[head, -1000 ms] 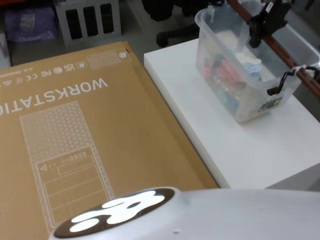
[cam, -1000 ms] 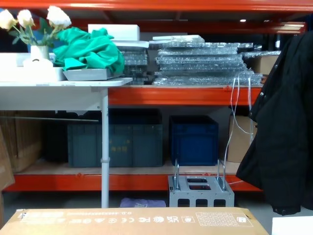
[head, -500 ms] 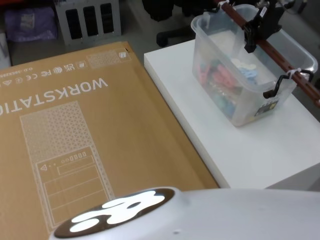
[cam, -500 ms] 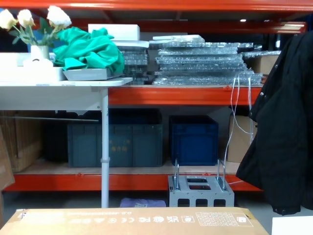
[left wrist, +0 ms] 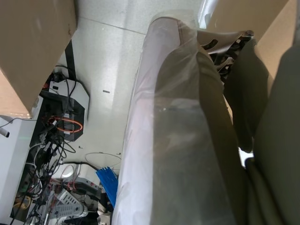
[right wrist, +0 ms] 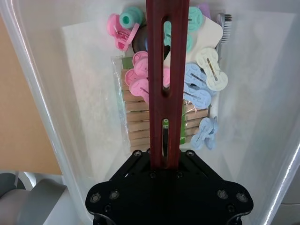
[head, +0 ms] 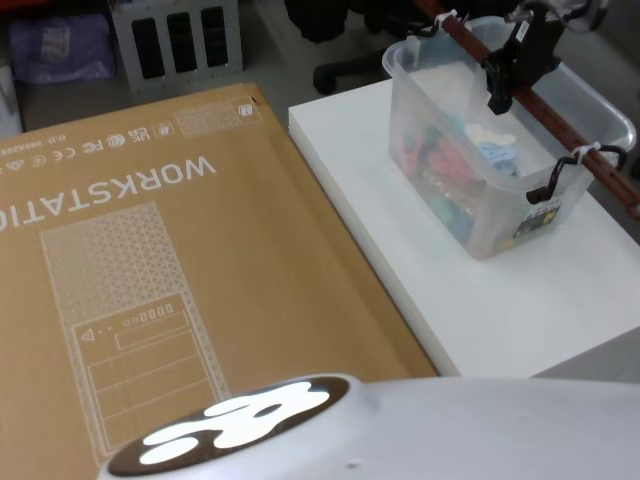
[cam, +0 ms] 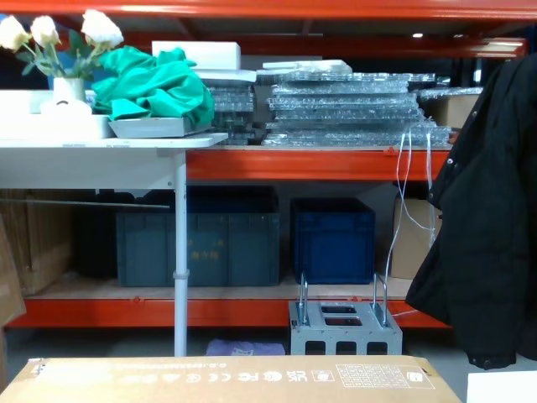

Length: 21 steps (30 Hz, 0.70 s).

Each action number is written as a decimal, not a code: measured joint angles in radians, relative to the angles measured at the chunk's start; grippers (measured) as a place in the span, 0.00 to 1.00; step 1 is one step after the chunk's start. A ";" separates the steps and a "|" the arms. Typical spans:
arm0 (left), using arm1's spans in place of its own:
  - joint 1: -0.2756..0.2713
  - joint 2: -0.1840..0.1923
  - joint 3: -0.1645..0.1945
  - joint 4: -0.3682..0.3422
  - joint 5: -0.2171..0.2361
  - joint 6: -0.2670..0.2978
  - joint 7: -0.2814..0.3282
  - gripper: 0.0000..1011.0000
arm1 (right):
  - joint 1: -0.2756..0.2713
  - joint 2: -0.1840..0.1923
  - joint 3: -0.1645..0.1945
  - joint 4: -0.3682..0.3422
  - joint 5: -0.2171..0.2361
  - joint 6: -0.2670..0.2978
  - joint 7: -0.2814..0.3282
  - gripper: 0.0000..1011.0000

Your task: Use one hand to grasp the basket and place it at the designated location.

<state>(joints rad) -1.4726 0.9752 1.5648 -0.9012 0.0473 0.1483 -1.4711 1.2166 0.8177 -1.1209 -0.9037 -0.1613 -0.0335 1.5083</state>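
Up at the upper right of the head view, the right gripper (head: 508, 72) is clamped on the reddish-brown handle (head: 545, 104) of the basket (head: 470, 215), which sits on the white table (head: 520, 300) beside a big cardboard box (head: 150, 280), pegs (right wrist: 140, 82) visible inside it.

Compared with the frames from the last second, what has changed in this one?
The right gripper, shut on the handle, has carried the basket slightly toward the near side of the white table and turned it a little. The cardboard box and the shelving have stayed put.
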 joint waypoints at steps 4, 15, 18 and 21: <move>0.000 0.000 0.000 0.000 0.000 0.000 0.000 0.00 | -0.002 0.006 0.005 -0.006 -0.001 -0.004 -0.003 0.13; 0.000 0.000 0.000 0.000 0.000 0.000 0.000 0.00 | -0.003 0.011 0.016 -0.013 -0.005 -0.010 -0.008 0.47; 0.000 0.000 0.000 0.000 0.000 0.000 0.000 0.00 | -0.003 0.012 0.017 -0.013 -0.006 -0.013 -0.009 0.55; 0.000 0.000 0.000 0.000 0.000 0.000 0.000 0.00 | -0.003 0.011 0.020 -0.010 -0.008 -0.015 -0.011 0.67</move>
<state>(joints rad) -1.4726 0.9751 1.5648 -0.9016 0.0473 0.1482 -1.4711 1.2139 0.8287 -1.1009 -0.9142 -0.1688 -0.0483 1.4969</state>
